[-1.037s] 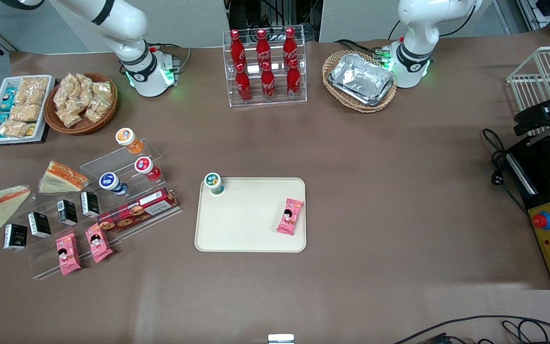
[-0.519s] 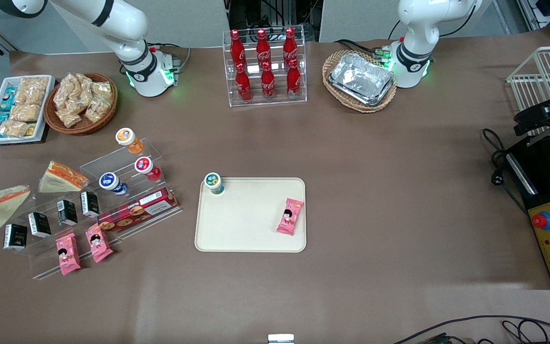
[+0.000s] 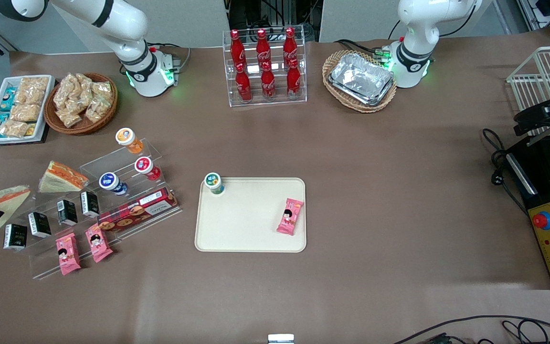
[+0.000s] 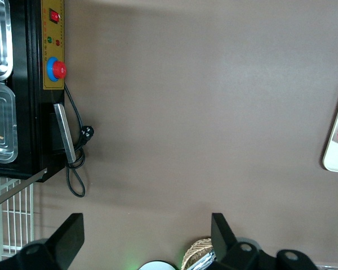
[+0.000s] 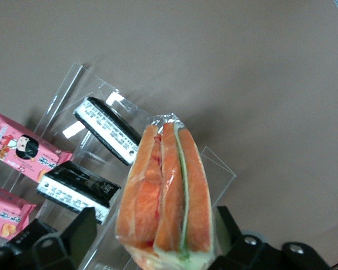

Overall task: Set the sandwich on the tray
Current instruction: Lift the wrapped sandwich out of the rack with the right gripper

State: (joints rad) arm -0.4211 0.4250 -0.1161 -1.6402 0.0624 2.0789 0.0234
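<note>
Brown table paper lies under the gripper [image 5: 152, 244], whose fingers [image 5: 65, 239] stand apart around the sandwich [image 5: 166, 191]. It looks soft, light and slippery in its wrap, so take the flat bread faces gently.

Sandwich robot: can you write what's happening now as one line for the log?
step: pick sandwich | gripper: straddling sandwich at working arm's end, fingers open | tray: holds green-lidded cup, pink snack pack, no sandwich yet
</note>
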